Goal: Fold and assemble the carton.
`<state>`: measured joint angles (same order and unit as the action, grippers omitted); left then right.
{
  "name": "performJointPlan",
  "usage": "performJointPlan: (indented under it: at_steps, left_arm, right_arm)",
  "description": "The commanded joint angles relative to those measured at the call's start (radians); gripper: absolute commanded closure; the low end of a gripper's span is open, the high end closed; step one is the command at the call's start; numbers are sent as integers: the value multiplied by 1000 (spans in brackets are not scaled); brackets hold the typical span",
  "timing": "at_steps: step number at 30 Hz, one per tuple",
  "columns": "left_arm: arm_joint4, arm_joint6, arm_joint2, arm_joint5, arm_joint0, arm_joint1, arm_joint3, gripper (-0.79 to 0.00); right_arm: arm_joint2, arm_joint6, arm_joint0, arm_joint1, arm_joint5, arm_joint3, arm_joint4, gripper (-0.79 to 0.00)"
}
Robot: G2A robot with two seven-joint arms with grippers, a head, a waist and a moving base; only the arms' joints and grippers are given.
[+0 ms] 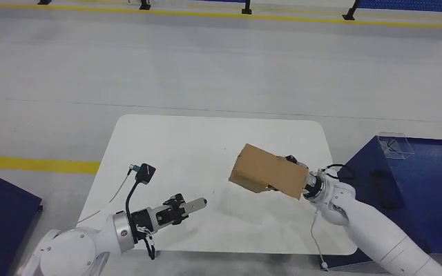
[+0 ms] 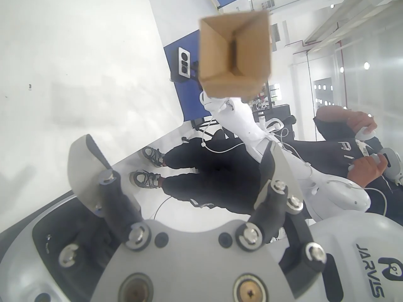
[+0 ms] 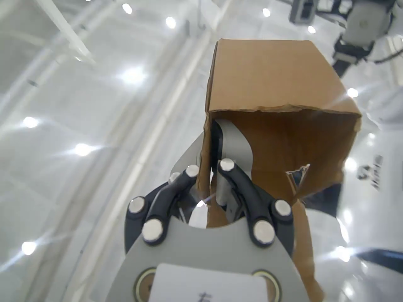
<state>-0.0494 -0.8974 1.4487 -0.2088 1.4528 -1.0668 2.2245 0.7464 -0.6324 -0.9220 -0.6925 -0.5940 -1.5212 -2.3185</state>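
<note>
1. Table (image 1: 207, 138). White, with rounded corners. Both arms work over its near half.

2. Carton (image 1: 268, 170). You will find the brown cardboard carton over the right half of the table, tilted and carried by the right arm. The shadow below it suggests it is held off the surface. This probably leaves its faces and ends free for the other arm.

3. Right gripper (image 1: 307, 183). In the right wrist view, the right gripper (image 3: 209, 146) is pinched on one side wall of the carton (image 3: 277, 76), one finger inside the open end and one outside. Gripping a single wall probably leaves the rest of that opening free. This view also shows you a ragged edge along the near rim.

4. Left gripper (image 1: 193, 205). It sits near the front left of the table, well apart from the carton. In the left wrist view, the left gripper (image 2: 178, 149) has its fingers spread wide with nothing between them. It points toward the carton (image 2: 234, 54).

5. Far end. The left wrist view gives you what the top view does not: the far end's flaps are folded inward, with a dark slit between them. Judge that end as not fully closed.
</note>
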Motion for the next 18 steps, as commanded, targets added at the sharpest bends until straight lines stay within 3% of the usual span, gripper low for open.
performJointPlan:
  at_steps: [1,3,7,8,13,18]
  left_arm:
    - [0,0,0,0,0,0,0,-785]
    - [0,0,0,0,0,0,0,-785]
    - [0,0,0,0,0,0,0,-785]
    - [0,0,0,0,0,0,0,-785]
    - [0,0,0,0,0,0,0,-785]
    - [0,0,0,0,0,0,0,-785]
  right_arm:
    - [44,413,-20,23,25,-49,-203,0]
    - [92,693,-46,46,107,-129,-419,0]
    - [206,1166,-78,88,433,-297,-749,0]
    - [229,1249,-96,90,528,-337,-753,0]
    - [336,1496,-138,48,909,-403,-753,0]
    - [300,1546,-116,-20,1090,-349,-753,0]
